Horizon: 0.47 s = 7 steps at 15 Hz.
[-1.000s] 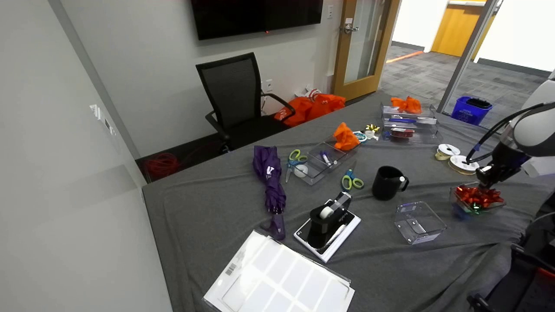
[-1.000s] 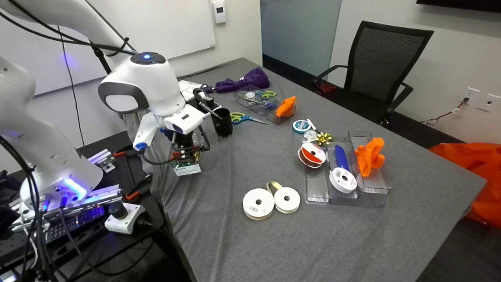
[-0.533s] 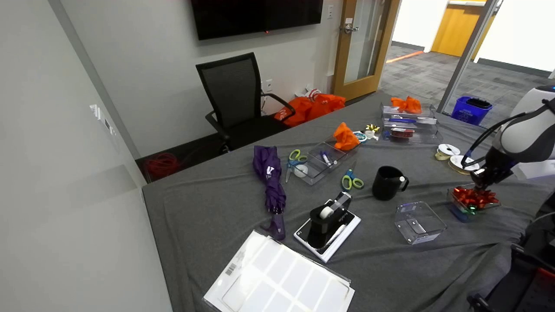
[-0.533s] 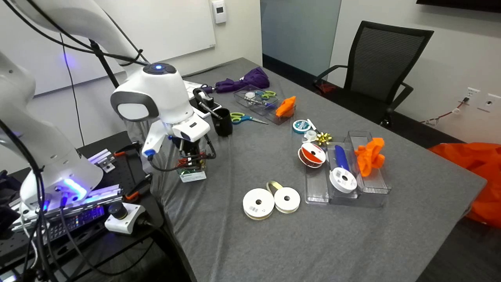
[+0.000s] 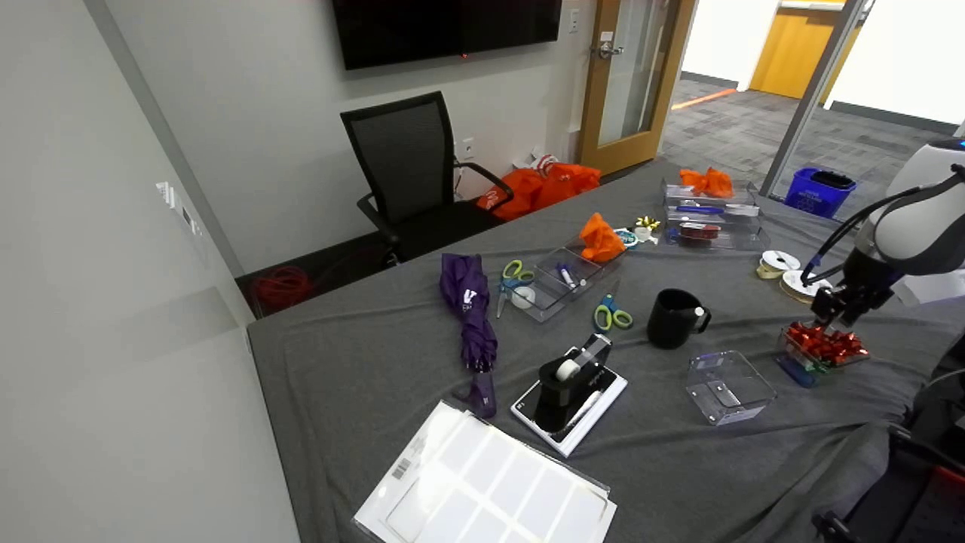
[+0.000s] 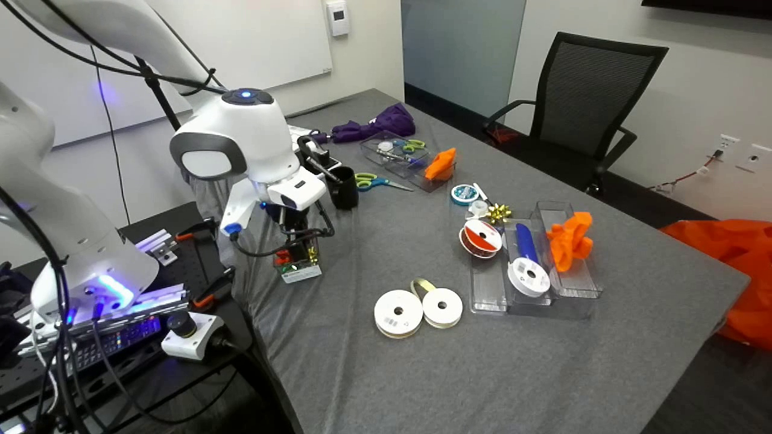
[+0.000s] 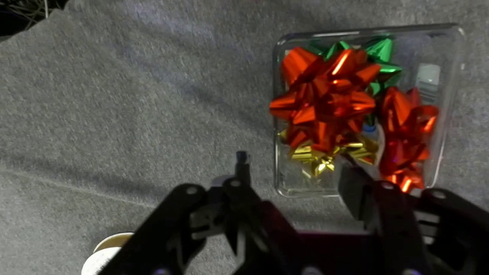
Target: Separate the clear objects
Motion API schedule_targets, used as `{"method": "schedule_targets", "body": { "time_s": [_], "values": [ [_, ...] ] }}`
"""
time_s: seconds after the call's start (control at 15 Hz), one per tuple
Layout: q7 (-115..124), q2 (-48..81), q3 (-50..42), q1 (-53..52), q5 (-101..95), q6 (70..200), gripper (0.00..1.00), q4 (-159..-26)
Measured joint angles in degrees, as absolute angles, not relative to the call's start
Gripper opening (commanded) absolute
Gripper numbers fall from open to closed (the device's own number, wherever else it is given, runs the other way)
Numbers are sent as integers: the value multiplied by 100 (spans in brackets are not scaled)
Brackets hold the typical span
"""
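One clear object is a square tray [image 7: 439, 49] with red, green and gold bows [image 7: 324, 101] in it. It also shows in both exterior views, below the gripper [image 5: 833, 318]. My gripper [image 7: 294, 159] is open: in the wrist view one finger [image 7: 243, 168] is outside the tray's side wall, and the opposite one [image 7: 353, 187] overlaps its near edge. The tray corner appears between them, with nothing gripped. The second clear object, a transparent tray [image 5: 730, 391] with a pale label, stands apart from the bow tray in an exterior view.
A black mug [image 5: 671, 320] stands near both trays. The tape dispenser [image 5: 562, 392] on a white box lies farther along the table. White ribbon spools [image 6: 398, 312] and a larger transparent bin [image 6: 488, 295] with mixed items are on the robot's other side.
The bow tray and gripper have shifted slightly toward the second tray. In the last half second the gripper, shut at the tray's edge before, has opened and the fingers have spread apart.
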<state>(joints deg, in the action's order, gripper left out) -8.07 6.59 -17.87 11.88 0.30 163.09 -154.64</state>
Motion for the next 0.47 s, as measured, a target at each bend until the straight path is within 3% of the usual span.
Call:
{"method": "schedule_targets", "body": {
  "time_s": [0.13, 0.47],
  "values": [
    [-813, 375, -1784, 1188, -53, 15949, 100, -15481],
    [-575, -470, -1774, 1191, -757, 15026, 100, -15530]
  ]
}}
